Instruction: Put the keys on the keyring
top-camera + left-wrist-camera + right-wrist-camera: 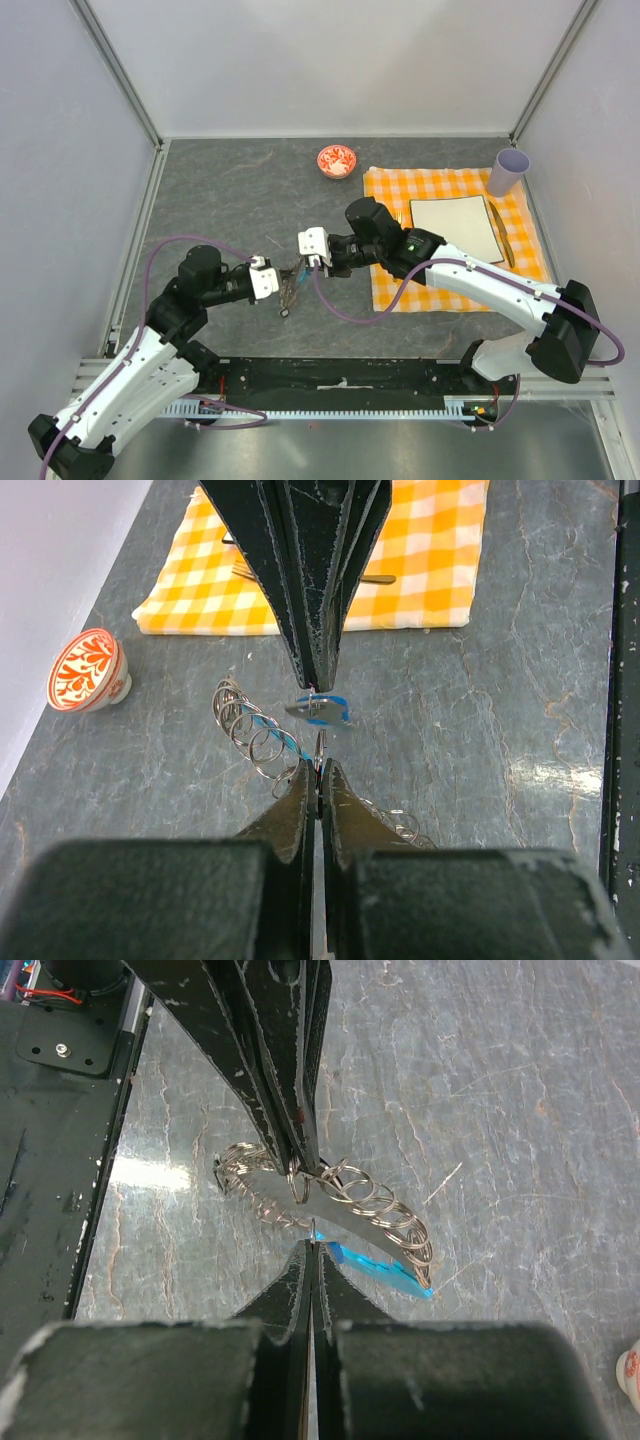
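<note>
**Steel wire, steel key: threading in hand**

Catches both arms meeting tip to tip over the grey table (220, 200), just beside the checked cloth (440, 292). Shows the left gripper (318, 772) pressed fully together on a thin strand of the keyring (262, 723), with its coils and blue strip bunched just to one side. Shows the right gripper (312, 1250) equally tight, apparently pinching a blue-edged key (320, 712) directly above the other fingertips.

Reads as the threading step itself: key head brought to the wire, almost touching. Cannot tell whether the hole has caught the wire's end yet, since fingers and metal overlap there.

Calls next for a steady left hold and a small, slow push from the right along the wire. Risks slipping the key off or dragging the whole bundle sideways.
</note>
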Controlling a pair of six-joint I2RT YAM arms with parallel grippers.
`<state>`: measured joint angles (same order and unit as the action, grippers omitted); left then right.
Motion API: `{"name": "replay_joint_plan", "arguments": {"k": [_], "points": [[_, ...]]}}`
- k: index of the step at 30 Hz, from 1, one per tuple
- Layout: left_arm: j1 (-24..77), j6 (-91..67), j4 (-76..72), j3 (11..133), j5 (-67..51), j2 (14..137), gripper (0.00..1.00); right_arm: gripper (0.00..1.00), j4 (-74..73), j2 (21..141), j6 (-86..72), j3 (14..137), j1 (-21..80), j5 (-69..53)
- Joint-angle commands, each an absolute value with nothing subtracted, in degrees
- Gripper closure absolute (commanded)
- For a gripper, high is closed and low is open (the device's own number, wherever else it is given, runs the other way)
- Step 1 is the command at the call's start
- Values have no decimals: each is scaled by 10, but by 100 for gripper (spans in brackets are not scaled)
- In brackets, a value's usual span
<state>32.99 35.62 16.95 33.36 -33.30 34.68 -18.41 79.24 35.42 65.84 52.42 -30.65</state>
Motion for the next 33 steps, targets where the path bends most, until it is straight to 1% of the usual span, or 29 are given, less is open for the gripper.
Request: {"name": "replay_joint_plan", "arguments": {"k": [1, 33], "points": [[332, 349, 123, 347, -338, 345, 98, 100, -155, 779, 363, 681, 530, -337], [332, 346, 124, 348, -336, 349, 98, 100, -143, 780, 359, 684, 531, -356]]}}
